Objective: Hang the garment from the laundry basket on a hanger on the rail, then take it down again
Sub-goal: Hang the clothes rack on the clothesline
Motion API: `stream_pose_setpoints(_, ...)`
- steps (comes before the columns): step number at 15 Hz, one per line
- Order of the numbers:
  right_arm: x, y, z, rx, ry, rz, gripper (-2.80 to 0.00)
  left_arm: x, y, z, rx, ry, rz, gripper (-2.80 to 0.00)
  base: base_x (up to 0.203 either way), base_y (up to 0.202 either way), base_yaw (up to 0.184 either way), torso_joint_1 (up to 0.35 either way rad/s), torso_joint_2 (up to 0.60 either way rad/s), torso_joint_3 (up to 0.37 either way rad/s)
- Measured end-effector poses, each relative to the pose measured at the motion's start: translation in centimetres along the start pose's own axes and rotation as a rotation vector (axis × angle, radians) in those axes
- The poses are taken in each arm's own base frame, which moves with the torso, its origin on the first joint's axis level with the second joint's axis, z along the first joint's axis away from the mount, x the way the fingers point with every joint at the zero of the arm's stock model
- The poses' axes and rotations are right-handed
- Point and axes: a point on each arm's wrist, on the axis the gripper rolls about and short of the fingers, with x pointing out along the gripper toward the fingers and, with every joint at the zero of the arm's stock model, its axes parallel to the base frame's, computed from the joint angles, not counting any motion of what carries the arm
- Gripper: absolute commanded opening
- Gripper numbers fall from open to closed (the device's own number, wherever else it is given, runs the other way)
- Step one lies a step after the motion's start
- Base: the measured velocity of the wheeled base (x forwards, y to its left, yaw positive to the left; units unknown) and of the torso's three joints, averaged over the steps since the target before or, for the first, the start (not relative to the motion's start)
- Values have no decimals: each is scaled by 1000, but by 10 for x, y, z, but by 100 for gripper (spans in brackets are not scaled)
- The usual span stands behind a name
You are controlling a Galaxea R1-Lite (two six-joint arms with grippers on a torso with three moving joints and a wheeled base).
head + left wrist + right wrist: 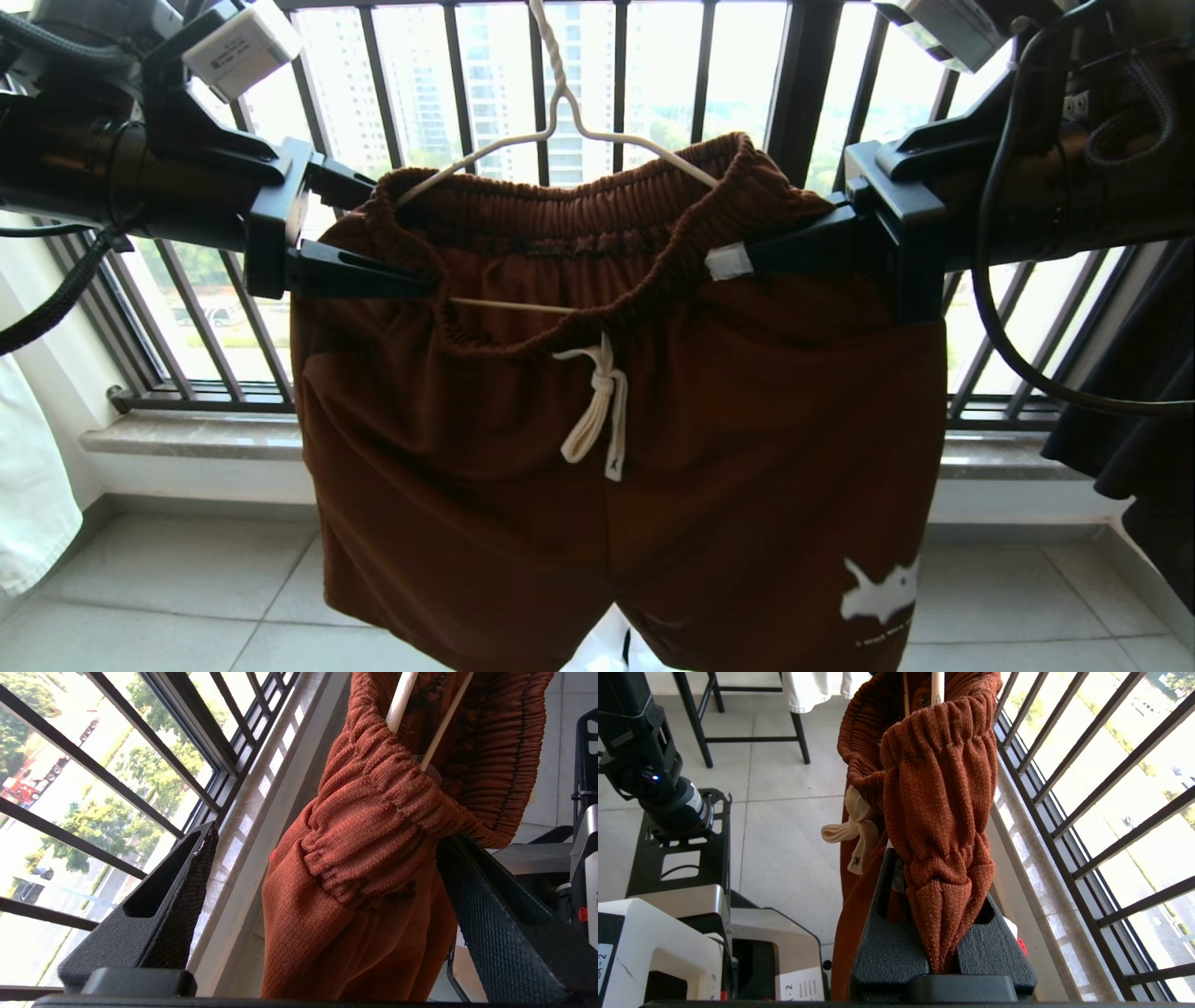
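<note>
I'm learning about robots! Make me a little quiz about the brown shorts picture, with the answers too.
1. True or false: the shorts hang on a white hanger.
2. Which gripper is pinching the waistband? A) left gripper B) right gripper C) neither
3. Fill in: the drawstring is tied in a ____ at the front.

Key:
1. True. The hanger's arms run inside the waistband.
2. B. The right wrist view shows its fingers shut on the gathered fabric; the left one's fingers stand wide open beside the cloth.
3. Knot.
</note>
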Motion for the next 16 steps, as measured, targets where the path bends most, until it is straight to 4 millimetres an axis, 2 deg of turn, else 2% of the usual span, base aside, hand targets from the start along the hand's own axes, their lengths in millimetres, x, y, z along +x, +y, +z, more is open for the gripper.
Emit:
stream_pose_setpoints(3, 0, 0, 0, -1, 0, 2, -280, 5, 1, -2, -5, 3, -13, 0, 0, 0, 0, 0, 0, 0)
stream_pose_setpoints(4, 0, 1, 0, -1, -1, 4, -280, 7, 0, -2, -7, 3, -17, -280, 0, 0, 0, 0, 0, 0)
stream_pose_setpoints(16, 1, 1, -2, 6, 7, 5, -280, 3, -5, 3, 2, -5, -15, -280, 0, 0, 0, 0, 0, 0)
